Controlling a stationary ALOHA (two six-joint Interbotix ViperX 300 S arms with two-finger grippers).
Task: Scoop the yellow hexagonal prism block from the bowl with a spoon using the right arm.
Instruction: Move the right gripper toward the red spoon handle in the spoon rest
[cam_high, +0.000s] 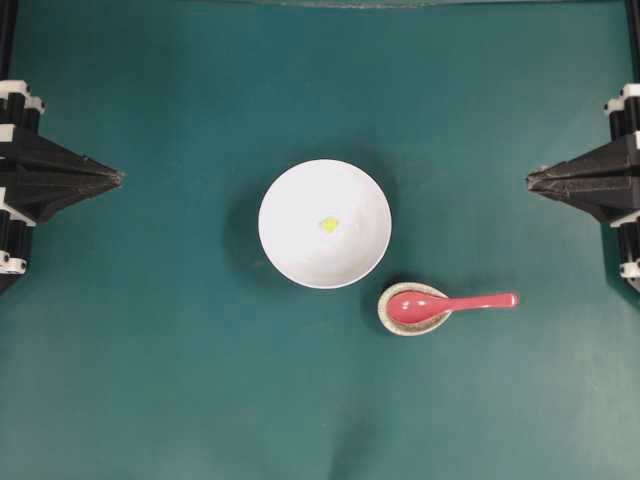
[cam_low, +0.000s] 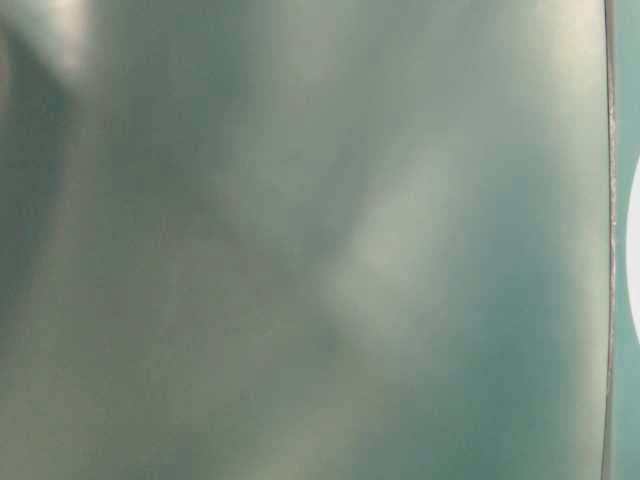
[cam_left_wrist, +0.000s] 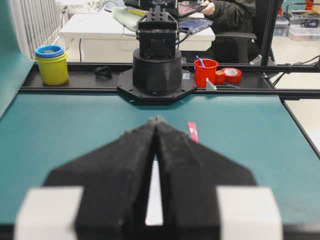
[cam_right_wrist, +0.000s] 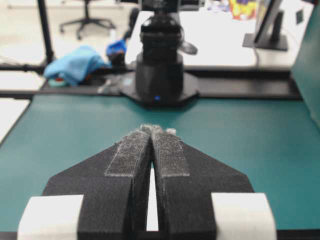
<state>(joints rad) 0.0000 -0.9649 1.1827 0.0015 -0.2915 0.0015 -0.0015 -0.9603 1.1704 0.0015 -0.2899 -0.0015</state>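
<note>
Both arms sit pulled back at the sides of the table, well apart from the dishes in the middle. The right gripper (cam_high: 530, 180) points inward from the right edge, level with the tabletop, its two black fingers pressed together to a single tip with nothing between them. The left gripper (cam_high: 118, 178) mirrors it from the left edge, its fingers likewise together and empty; from its own wrist camera only a thin slit shows between them.

The glossy white bowl (cam_high: 290, 250) stands at the centre of the table, and the yellow hexagonal prism block (cam_high: 329, 225) lies on its floor near the middle. Just beside the bowl, toward the lower right in the overhead view, the pink-red spoon (cam_high: 445, 304) rests with its scoop in a small speckled beige spoon rest (cam_high: 384, 316), its handle pointing right toward the right arm's side.

The table (cam_high: 150, 380) is covered in dark teal. Beyond it, the left wrist view shows the opposite arm's base (cam_left_wrist: 157, 70), a yellow container with a blue lid (cam_left_wrist: 51, 65), a red cup (cam_left_wrist: 205, 72) and a roll of red tape (cam_left_wrist: 230, 75). The right wrist view shows a blue cloth (cam_right_wrist: 75, 64) behind the other base. The table-level view is a blurred teal wash.
</note>
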